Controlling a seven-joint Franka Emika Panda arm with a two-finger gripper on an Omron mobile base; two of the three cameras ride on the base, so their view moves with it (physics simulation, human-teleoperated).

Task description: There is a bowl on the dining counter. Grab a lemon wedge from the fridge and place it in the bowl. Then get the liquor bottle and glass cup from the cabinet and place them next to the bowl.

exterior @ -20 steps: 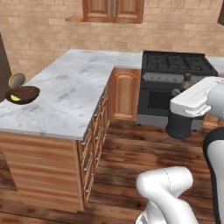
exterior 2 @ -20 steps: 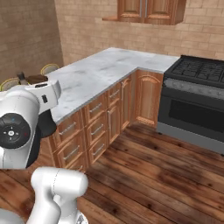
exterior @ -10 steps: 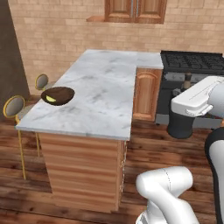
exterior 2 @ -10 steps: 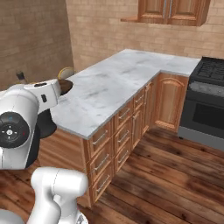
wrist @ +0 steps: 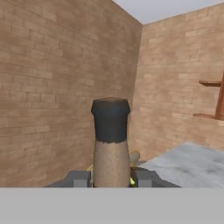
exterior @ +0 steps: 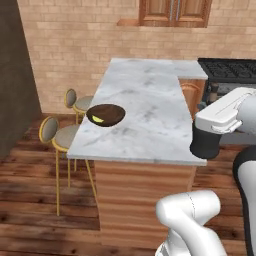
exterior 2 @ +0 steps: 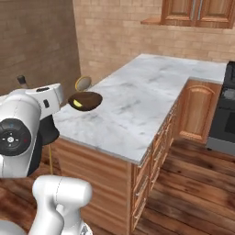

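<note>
Brown-necked, dark-stoppered bottle (wrist: 110,144) pinched upright between the gripper (wrist: 112,178) jaws; base has driven, bowl (exterior: 105,114) now nearer centre

Your left base view sits high behind the arm, looking forward and down across the marble surface (exterior: 145,110) toward the brick wall, with the bowl (exterior: 105,114) at mid-distance and the wall cabinet (exterior: 173,12) at the top. Your right base view looks from the other side over the same surface (exterior 2: 137,105), bowl (exterior 2: 85,100) and cabinet (exterior 2: 197,13). Your hand view looks level along the claw (wrist: 111,178) at a brick corner, very close to the bottle neck (wrist: 110,140).
</note>
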